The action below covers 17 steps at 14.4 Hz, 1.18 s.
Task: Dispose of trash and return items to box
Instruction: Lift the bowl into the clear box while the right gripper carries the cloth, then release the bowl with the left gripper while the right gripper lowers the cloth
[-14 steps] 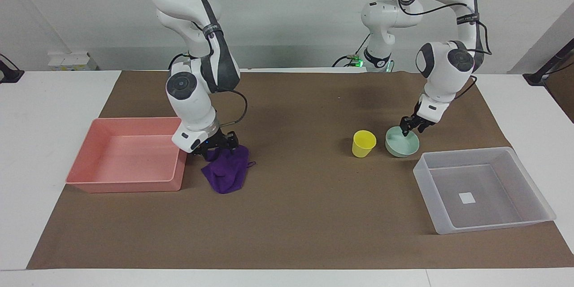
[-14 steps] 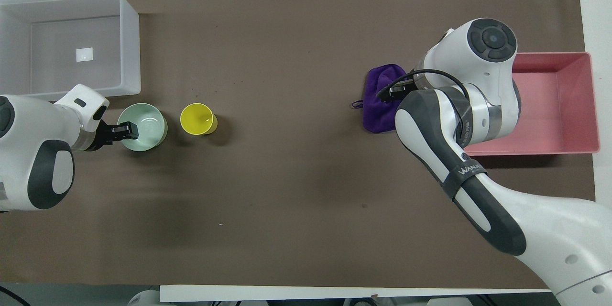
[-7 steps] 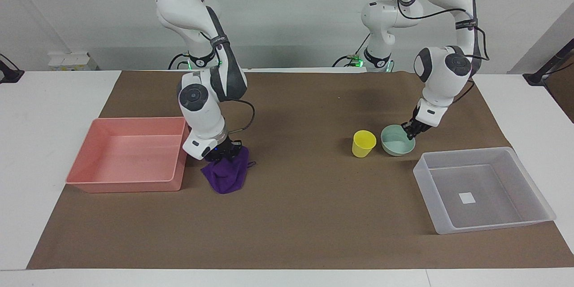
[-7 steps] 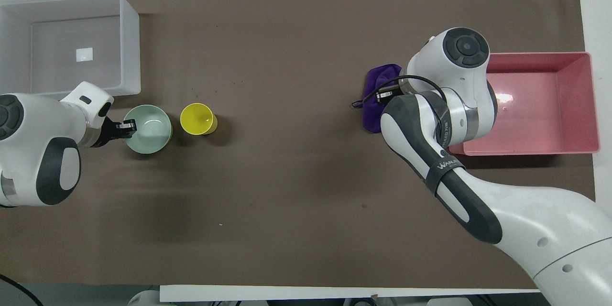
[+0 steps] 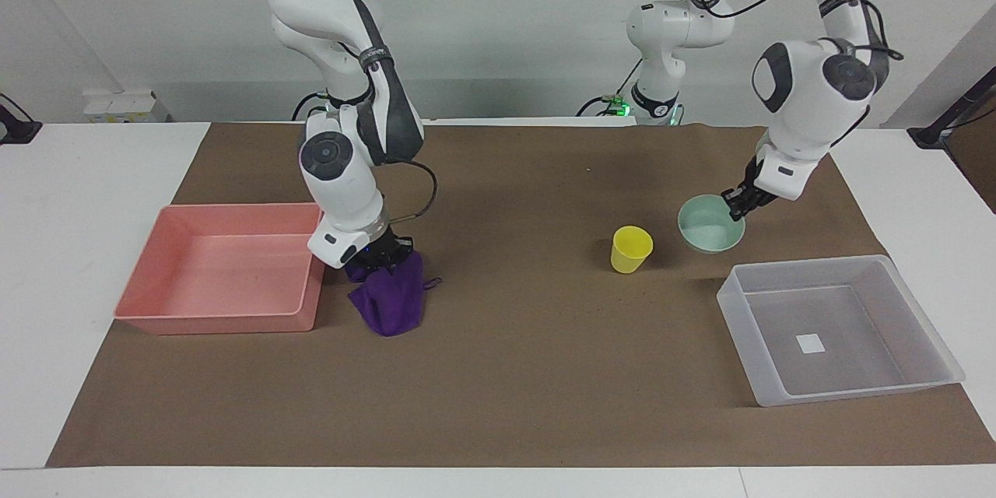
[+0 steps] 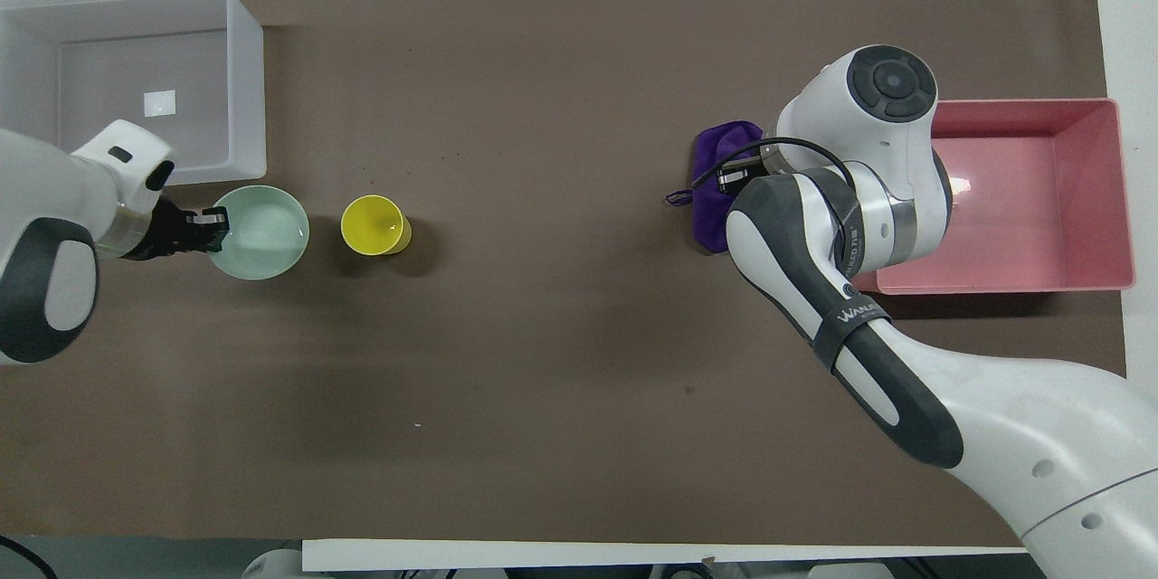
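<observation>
My left gripper (image 5: 735, 210) is clamped on the rim of the green bowl (image 5: 710, 226), on the side toward the left arm's end of the table. The bowl is lifted off the brown mat (image 5: 506, 373), with its shadow visible on the mat near the clear box (image 5: 840, 331), and hangs just beside the box wall that faces the robots. The box sits toward the left arm's end of the table, holding only its white sticker (image 5: 810, 343). The yellow cup (image 5: 631, 248) stands upright on the mat, near the bowl and toward the table's middle.

My right gripper (image 5: 383, 257) is down on the purple rag (image 5: 391, 297), pinching the cloth near its middle, on the side toward the pink tray. The rag hangs bunched below the fingers with its lower end on the mat, and its thin loop (image 5: 433, 283) sticks out sideways. The rag lies just beside the pink tray (image 5: 222, 319), at the corner facing the table's middle. In the overhead view the right arm covers most of the rag (image 6: 719, 165).
</observation>
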{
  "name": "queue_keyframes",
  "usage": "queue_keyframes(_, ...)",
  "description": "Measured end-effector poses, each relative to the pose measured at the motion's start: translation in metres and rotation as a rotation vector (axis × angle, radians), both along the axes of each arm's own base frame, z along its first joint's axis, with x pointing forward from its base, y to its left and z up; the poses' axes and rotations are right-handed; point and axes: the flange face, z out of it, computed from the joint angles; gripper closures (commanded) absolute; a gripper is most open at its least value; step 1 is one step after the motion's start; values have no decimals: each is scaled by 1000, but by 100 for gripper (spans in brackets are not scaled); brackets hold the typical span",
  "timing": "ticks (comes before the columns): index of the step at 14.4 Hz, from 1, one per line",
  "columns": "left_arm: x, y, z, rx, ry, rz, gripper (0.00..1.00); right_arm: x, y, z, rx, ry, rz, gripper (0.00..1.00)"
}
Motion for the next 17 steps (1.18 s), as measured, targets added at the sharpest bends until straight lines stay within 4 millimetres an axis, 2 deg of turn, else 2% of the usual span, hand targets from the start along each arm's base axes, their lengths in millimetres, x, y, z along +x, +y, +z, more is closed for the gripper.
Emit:
queue_keyframes(1,6,7,23,-20,-33,20,100,-4,-6,20,1,-1,-6,100)
queue_keyframes(2,13,17,35,-38,-68,37,100,-9,-13,40,2,-2,-13,100)
queue_keyframes(3,22,28,31,-46,-93,50,100,-15,-19,58,2,-1,-20,100)
queue_keyframes(4,33,37,14,-51,-104,64,100,-21,-25,74,3,0,-26,100)
queue_keyframes(7,81,72,-56,-64,-139,136,100,-38,-55,121,6,-14,-58,100)
queue_keyframes(9,116,91,-73,-65,-159,159,100,-50,-88,147,7,-16,-63,100)
queue_keyframes(12,150,94,-90,-66,-175,161,100,-61,-156,163,9,-9,-76,100)
queue_keyframes(14,157,94,-107,-65,-181,156,100,-65,-194,158,11,0,-106,100)
queue_keyframes(15,158,94,-116,-64,-173,139,99,-67,-207,153,12,10,-127,100)
queue_keyframes(16,158,96,-126,-61,-162,111,85,-69,-217,146,13,21,-146,100)
queue_keyframes(17,156,101,-136,-57,-153,90,55,-70,-226,137,13,27,-161,100)
